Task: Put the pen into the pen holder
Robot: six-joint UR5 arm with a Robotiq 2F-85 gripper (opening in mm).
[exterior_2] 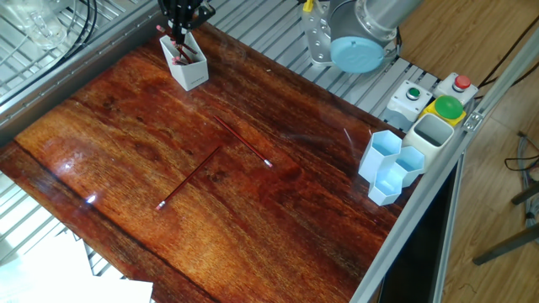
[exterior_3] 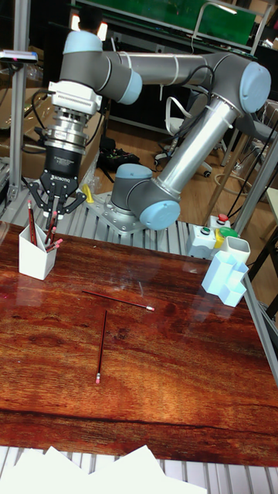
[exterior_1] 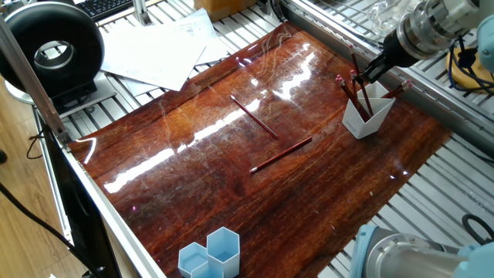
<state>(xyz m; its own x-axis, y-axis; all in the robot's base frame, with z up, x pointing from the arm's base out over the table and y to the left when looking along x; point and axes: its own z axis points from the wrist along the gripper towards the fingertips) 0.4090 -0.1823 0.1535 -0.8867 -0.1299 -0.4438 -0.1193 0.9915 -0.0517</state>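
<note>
The white pen holder (exterior_1: 363, 120) (exterior_2: 190, 72) (exterior_3: 35, 261) stands near the table's corner with several dark red pens (exterior_1: 349, 93) (exterior_3: 31, 220) leaning in it. My gripper (exterior_1: 372, 72) (exterior_2: 180, 20) (exterior_3: 54, 208) hangs just above its rim, fingers spread open, and one pen's top reaches up between them. Two more pens lie flat on the wood mid-table: one (exterior_1: 253, 116) (exterior_2: 242, 139) (exterior_3: 120, 299) farther out, one (exterior_1: 282, 154) (exterior_2: 189, 177) (exterior_3: 102, 346) below it.
Light blue hexagonal cups (exterior_1: 210, 255) (exterior_2: 392, 164) (exterior_3: 228, 278) stand at the table's edge opposite the holder. A button box (exterior_2: 438, 97) sits by them. Loose papers (exterior_1: 154, 50) and a black round device (exterior_1: 50, 46) lie off the wood. The arm's base (exterior_2: 362, 42) rises behind.
</note>
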